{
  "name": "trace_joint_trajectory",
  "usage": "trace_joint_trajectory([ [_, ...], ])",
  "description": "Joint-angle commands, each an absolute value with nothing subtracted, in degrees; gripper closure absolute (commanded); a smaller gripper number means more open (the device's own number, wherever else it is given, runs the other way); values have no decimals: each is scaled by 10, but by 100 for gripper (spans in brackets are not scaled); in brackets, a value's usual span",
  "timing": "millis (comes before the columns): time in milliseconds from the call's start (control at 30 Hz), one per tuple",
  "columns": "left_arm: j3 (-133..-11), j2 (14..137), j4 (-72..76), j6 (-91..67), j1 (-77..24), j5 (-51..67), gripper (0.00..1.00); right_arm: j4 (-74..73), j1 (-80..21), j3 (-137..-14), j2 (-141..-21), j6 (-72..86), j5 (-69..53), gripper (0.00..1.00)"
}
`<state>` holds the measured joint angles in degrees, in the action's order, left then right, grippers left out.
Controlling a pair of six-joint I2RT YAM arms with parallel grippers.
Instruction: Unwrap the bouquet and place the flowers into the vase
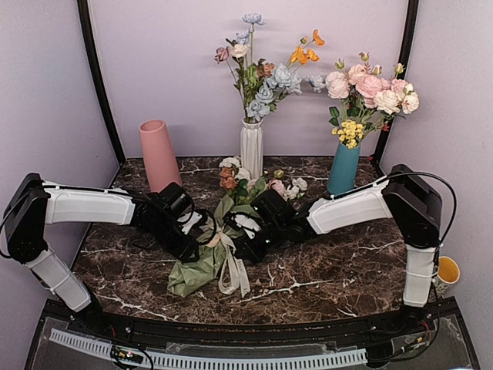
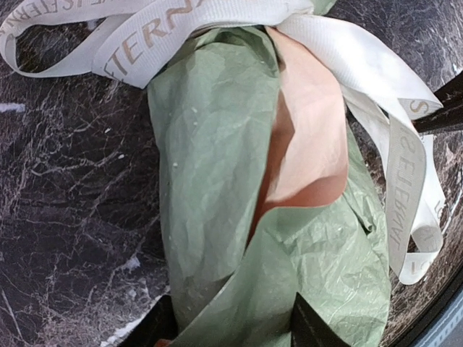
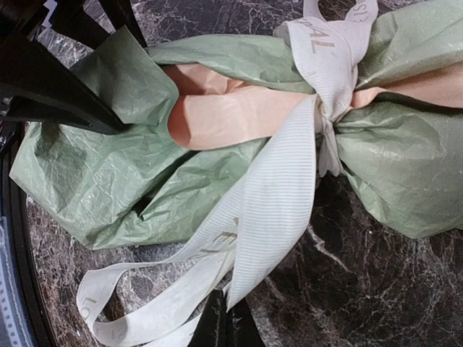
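Bouquet (image 1: 223, 231): I see it lying on its side on the marble counter (image 1: 339, 270), just in front of the white ribbed vase (image 1: 251, 148). Its blooms point toward that vase and its wrapped end points away from it, toward the front edge of the counter.
Paper wrap (image 2: 210, 144): olive-green outside with a peach-tan sheet showing in the fold; it is still closed round the stems.
Ribbon (image 3: 278, 195): cream with printed lettering, knotted round the waist of the wrap. Its loops and tails trail on the counter on the side away from the white ribbed vase.
Flowers (image 1: 235, 179): pink, white and rust heads spill from the wrap's mouth, nearest the foot of the white ribbed vase.
Right tool (image 3: 223, 318): clenched, with a ribbon tail pinched at its tips. It sits in front of the white ribbed vase, against the bouquet's right flank.
Left tool (image 2: 231, 325): my fingers stand on either side of the lower wrap with green paper filling the gap. I cannot tell whether they are pinching it.
Pink vase (image 1: 159, 154): upright, left of the white ribbed vase, clear of the bouquet.
White ribbed vase: upright at the back wall, holding blue and orange flowers.
Teal vase (image 1: 343, 168): upright, right of the white ribbed vase, holding pink roses and a yellow sprig.
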<state>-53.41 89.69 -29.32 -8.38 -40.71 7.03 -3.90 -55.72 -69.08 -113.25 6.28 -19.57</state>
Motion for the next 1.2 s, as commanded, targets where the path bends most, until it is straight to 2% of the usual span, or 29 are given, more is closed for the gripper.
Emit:
trace_joint_trajectory([
  [0, -514, 894, -285, -99, -403, 41, 53, -45, -557, -682, -1102, 68, -169, 100],
  [167, -503, 901, -286, -121, -389, 12, 55, -84, -539, -656, -1041, 96, -112, 100],
  [333, -502, 924, -281, -127, -378, 11, 56, -97, -530, -598, -992, 115, -111, 100],
  [533, -532, 910, -280, -116, -378, 39, 55, -97, -529, -607, -1004, 123, -111, 100],
  [633, -547, 881, -284, -109, -378, 65, 49, -115, -529, -645, -1025, 111, -107, 100],
  [767, -560, 836, -292, -103, -378, 87, 27, -118, -530, -680, -1042, 97, -112, 100],
  [833, -557, 823, -291, -101, -378, 102, 21, -117, -529, -681, -1046, 95, -112, 100],
  [933, -547, 816, -295, -110, -378, 123, 17, -110, -529, -678, -1045, 96, -113, 100],
  [1167, -496, 851, -217, -133, -380, 181, 17, -97, -529, -666, -1038, 108, -114, 100],
])
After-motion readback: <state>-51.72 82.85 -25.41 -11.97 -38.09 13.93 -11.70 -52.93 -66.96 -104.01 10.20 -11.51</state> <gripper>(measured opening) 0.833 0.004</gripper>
